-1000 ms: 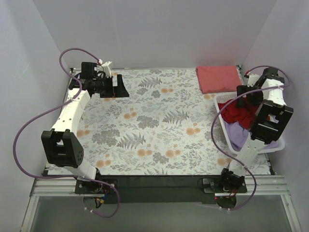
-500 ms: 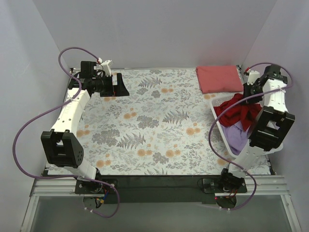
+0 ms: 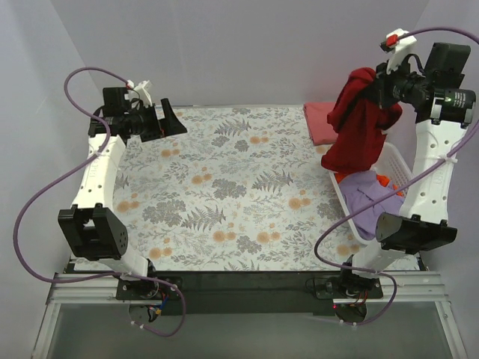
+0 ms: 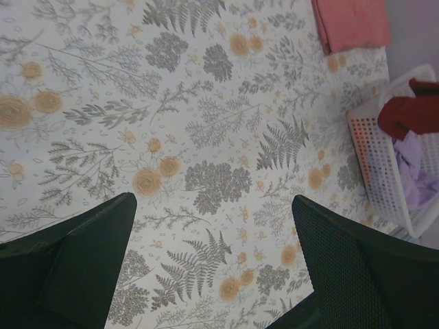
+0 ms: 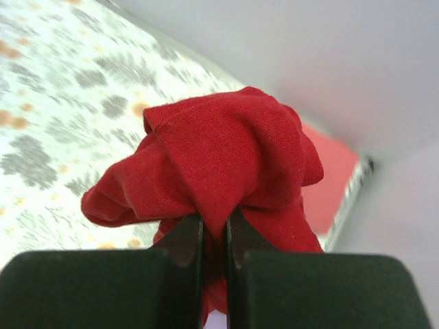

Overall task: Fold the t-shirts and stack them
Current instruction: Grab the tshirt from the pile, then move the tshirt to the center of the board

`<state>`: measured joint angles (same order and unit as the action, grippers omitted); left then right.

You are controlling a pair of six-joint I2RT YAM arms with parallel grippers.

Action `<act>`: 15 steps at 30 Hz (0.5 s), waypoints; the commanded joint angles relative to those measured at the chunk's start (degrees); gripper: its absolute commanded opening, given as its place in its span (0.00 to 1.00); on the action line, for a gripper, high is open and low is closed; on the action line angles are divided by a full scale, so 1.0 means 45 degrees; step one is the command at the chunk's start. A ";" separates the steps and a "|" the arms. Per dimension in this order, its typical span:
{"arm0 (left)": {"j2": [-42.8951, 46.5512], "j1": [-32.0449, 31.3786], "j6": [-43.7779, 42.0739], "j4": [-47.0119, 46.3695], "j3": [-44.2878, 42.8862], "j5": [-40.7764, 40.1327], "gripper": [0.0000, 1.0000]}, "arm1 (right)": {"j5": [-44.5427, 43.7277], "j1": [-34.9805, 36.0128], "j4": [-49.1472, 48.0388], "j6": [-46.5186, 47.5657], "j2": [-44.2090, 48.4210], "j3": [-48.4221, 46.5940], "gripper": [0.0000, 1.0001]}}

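Jaws of right end effector [image 5: 214,225] pinch crimson t-shirt [image 5: 233,151]; left end effector [image 4: 212,205] gapes.

Crimson tee [image 3: 363,123] hangs bunched; pink tee [image 3: 318,120] folded.

This looks like a robotics laboratory, a small test cell and not a home. Plain pale walls [image 3: 247,52] close the work area on three sides. Bare aluminium rails [image 3: 82,290] form the near edge, and a left arm [image 3: 101,172] and a right arm [image 3: 434,164], both white with black joints, are mounted there. Loose purple cables [image 3: 16,232] run in the open to the arms. A floral cloth [image 3: 224,179] and a white lattice basket [image 4: 374,157] are household things set inside this technical frame.
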<state>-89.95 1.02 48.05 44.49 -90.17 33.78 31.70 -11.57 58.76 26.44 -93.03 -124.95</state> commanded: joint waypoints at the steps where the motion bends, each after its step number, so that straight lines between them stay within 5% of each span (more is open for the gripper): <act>1: 0.0419 0.0943 0.0688 -0.0336 -0.0956 0.0481 0.97 | 0.1568 0.1337 -0.1570 -0.1128 0.0497 -0.1022 0.01; 9: 0.0341 0.2293 0.1352 -0.0589 -0.1525 0.1066 0.97 | 0.1686 0.5908 -0.7305 -0.2904 0.1572 0.0167 0.01; 15: 0.0458 0.2762 0.1140 -0.0631 -0.1427 0.1516 0.98 | 0.1177 0.8682 -0.8898 -0.2810 0.0754 0.1605 0.01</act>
<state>-89.95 12.75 53.47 41.54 -95.15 38.15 37.47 23.33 29.36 14.85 -88.42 -122.04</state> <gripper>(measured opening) 0.971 0.097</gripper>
